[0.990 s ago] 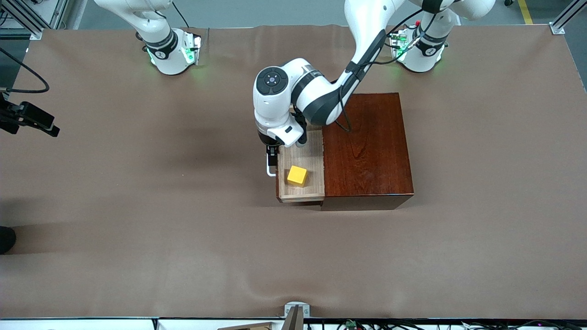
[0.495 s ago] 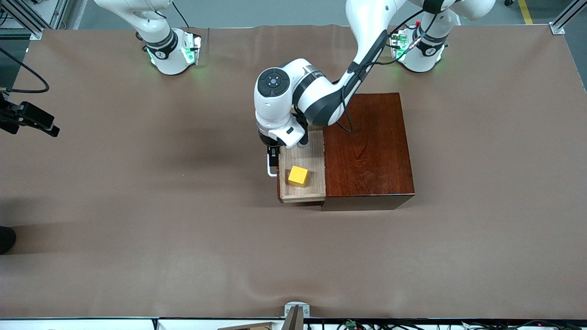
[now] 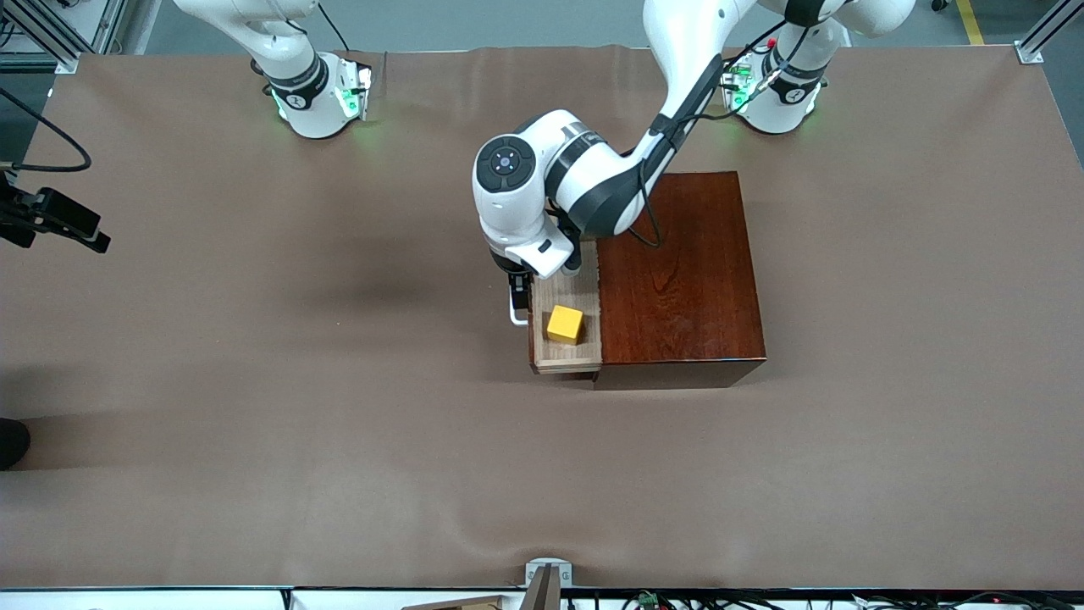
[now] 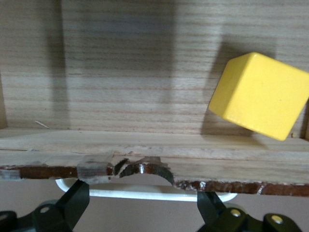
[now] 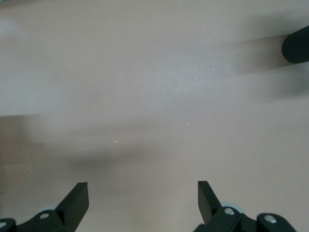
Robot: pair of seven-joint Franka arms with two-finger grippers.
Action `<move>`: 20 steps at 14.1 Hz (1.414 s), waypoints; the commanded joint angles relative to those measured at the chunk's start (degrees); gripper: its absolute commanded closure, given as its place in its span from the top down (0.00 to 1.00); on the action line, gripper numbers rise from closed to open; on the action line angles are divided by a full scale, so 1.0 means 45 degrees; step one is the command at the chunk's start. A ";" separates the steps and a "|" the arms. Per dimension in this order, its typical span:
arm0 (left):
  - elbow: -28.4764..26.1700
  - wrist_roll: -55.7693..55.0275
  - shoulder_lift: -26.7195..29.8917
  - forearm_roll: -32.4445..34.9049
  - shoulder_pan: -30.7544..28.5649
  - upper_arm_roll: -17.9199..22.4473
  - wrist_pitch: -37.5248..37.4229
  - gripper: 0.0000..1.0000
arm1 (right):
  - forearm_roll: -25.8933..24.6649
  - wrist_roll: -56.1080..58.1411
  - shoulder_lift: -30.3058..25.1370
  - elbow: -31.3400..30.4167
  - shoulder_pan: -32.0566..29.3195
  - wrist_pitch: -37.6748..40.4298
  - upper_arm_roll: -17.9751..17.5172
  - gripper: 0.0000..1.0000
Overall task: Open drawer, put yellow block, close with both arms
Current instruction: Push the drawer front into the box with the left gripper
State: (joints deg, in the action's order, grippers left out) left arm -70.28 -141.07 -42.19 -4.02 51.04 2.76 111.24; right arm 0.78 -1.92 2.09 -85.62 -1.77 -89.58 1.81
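The left end effector point(image 3: 518, 292) sits spread at the white handle point(image 3: 514, 315) of the drawer point(image 3: 566, 352), which slides toward the wooden box point(image 3: 677, 271). The yellow block point(image 3: 565, 324) lies inside. The right end effector point(image 5: 140, 203) waits spread over bare bench point(image 3: 254, 381)

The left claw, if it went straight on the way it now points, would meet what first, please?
Most likely the white handle on the drawer front: the left claw stands open astride it. Depth is unclear, so contact may already exist.
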 commanded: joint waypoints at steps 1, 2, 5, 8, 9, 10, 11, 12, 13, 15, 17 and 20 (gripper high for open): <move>-0.0358 -0.0058 0.0214 0.0599 -0.0248 0.0735 -0.1515 1.00 | -0.0056 -0.0080 -0.0113 0.0043 -0.0251 0.0063 -0.0227 1.00; -0.0358 -0.0058 0.0214 0.0833 -0.0248 0.0735 -0.1827 1.00 | -0.0056 -0.0099 -0.0113 0.0043 -0.0251 0.0063 -0.0227 1.00; -0.0358 -0.0078 0.0214 0.1146 -0.0267 0.0755 -0.2317 1.00 | -0.0056 -0.0099 -0.0113 0.0043 -0.0251 0.0083 -0.0227 1.00; -0.0358 -0.0097 0.0214 0.1479 -0.0267 0.0755 -0.2727 1.00 | -0.0056 -0.0099 -0.0113 0.0043 -0.0251 0.0083 -0.0227 1.00; -0.0358 -0.0097 0.0234 0.1518 -0.0267 0.0794 -0.2883 1.00 | -0.0056 -0.0100 -0.0113 0.0043 -0.0251 0.0063 -0.0227 1.00; -0.0358 -0.0097 0.0273 0.1558 -0.0248 0.0949 -0.3020 1.00 | -0.0056 -0.0080 -0.0113 0.0043 -0.0251 0.0063 -0.0227 1.00; -0.0358 -0.0097 0.0273 0.1558 -0.0209 0.1028 -0.3099 1.00 | -0.0056 -0.0099 -0.0113 0.0043 -0.0251 0.0063 -0.0227 1.00; -0.0358 -0.0097 0.0292 0.1577 -0.0228 0.1067 -0.3177 1.00 | -0.0056 -0.0100 -0.0113 0.0043 -0.0251 0.0063 -0.0227 1.00; -0.0358 -0.0097 0.0293 0.1674 -0.0228 0.1087 -0.3294 1.00 | -0.0056 -0.0100 -0.0113 0.0043 -0.0251 0.0063 -0.0227 1.00; -0.0358 -0.0078 0.0312 0.1811 -0.0228 0.1107 -0.3509 1.00 | -0.0056 -0.0099 -0.0113 0.0043 -0.0251 0.0044 -0.0227 1.00; -0.0358 -0.0078 0.0351 0.1812 -0.0267 0.1126 -0.3704 1.00 | -0.0056 -0.0080 -0.0113 0.0043 -0.0251 0.0063 -0.0227 1.00; -0.0358 -0.0058 0.0604 0.1792 -0.0287 0.1418 -0.3764 1.00 | -0.0056 -0.0100 -0.0113 0.0043 -0.0251 0.0044 -0.0227 1.00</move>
State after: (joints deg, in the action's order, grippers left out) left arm -70.63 -141.10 -41.84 1.62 49.91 6.93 96.64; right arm 0.78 -1.92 2.09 -85.62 -1.78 -89.58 1.77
